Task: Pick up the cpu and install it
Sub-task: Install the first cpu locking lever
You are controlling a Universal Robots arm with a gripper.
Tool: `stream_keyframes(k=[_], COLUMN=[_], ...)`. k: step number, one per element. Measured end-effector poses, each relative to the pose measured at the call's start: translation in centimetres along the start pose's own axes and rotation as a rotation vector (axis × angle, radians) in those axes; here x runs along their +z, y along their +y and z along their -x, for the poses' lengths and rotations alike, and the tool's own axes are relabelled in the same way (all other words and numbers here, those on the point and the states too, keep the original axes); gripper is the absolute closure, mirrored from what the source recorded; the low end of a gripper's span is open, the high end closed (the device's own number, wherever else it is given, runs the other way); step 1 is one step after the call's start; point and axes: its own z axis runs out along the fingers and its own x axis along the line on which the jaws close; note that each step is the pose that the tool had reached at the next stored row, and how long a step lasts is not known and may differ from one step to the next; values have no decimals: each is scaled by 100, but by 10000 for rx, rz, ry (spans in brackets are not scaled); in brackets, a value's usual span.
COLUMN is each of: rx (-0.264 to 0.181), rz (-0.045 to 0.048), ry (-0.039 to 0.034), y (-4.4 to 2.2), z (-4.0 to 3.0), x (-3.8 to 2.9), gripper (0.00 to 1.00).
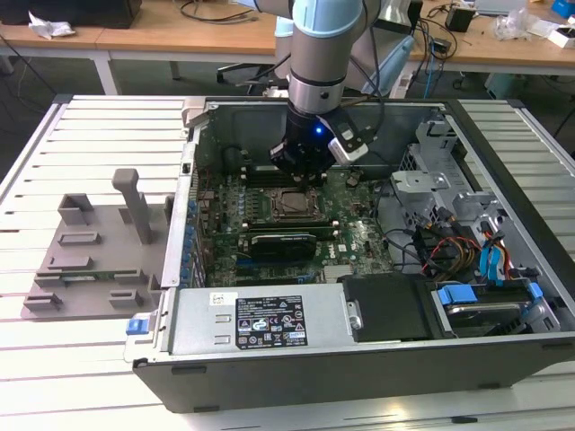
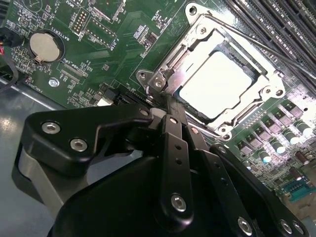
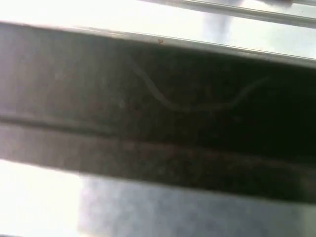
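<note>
Gripper [image 2: 170, 102] is closed, its fingers pressed together with nothing between them and the tips at the near corner of the socket [image 2: 163, 74]. One cpu [image 2: 215, 84] lies flat inside that single socket frame, silver top up, near the middle of the board [image 2: 123, 29]. One coin battery [image 2: 44, 45] sits toward the board's edge. In the exterior view the gripper [image 1: 301, 166] hangs inside the one open case [image 1: 359, 359].

Electronics lab — open computer case [image 1: 359, 368], cable-strewn wooden benches [image 1: 162, 38] behind
</note>
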Motion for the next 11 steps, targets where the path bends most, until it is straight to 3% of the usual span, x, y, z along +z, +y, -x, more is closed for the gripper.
stream_keyframes(k=[2,5,8,11], rx=[-3,-3,0,0], rz=[-20,-20,-24,-27], ry=[-1,-20,-55,-65], y=[1,6,31,61], z=[0,-34,-193,-271], x=[-41,-47,-41,-39], gripper=[89,89,89,89])
